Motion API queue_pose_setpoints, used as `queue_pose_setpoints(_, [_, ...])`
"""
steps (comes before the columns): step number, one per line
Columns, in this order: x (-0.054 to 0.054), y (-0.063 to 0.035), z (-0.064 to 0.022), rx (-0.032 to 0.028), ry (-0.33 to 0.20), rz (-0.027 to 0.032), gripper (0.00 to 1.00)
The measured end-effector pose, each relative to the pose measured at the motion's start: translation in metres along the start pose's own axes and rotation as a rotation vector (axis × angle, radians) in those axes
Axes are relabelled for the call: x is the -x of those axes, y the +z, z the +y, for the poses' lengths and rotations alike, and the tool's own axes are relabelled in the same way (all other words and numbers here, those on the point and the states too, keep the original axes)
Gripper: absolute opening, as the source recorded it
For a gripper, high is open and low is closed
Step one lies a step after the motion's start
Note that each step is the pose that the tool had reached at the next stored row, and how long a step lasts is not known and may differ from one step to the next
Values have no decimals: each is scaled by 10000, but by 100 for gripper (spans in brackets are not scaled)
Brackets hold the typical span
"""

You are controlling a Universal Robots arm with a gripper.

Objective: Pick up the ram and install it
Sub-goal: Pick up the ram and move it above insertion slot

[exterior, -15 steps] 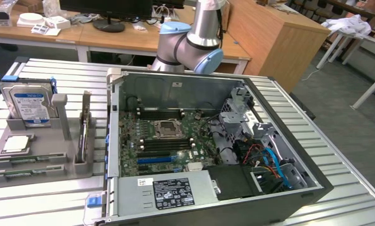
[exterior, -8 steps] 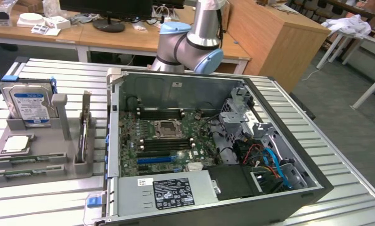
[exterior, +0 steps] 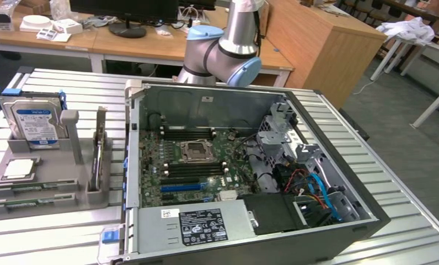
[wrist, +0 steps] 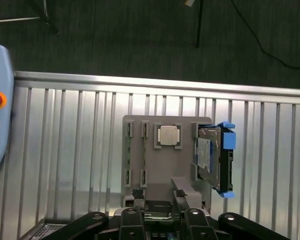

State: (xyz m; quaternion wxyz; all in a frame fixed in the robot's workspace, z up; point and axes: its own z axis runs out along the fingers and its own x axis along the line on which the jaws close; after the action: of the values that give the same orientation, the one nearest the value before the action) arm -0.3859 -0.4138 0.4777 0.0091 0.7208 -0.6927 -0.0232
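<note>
Grey holder [exterior: 54, 194] seen at exterior view's left; expansion card stood on edge at its right side, near computer case [exterior: 197, 102]. Gripper [wrist: 158, 195] spread wide, nothing held. Risk judged: thin stick tipped or holder struck if jaws are misaligned.

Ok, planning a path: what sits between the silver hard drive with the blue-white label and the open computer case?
In the exterior view, the tall expansion card stands on edge in the grey holder between the hard drive and the case.
</note>
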Motion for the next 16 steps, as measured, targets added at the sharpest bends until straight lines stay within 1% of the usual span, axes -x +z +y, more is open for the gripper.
queue_pose_setpoints(16, [-5, 205, -9, 0, 0, 0, 36])
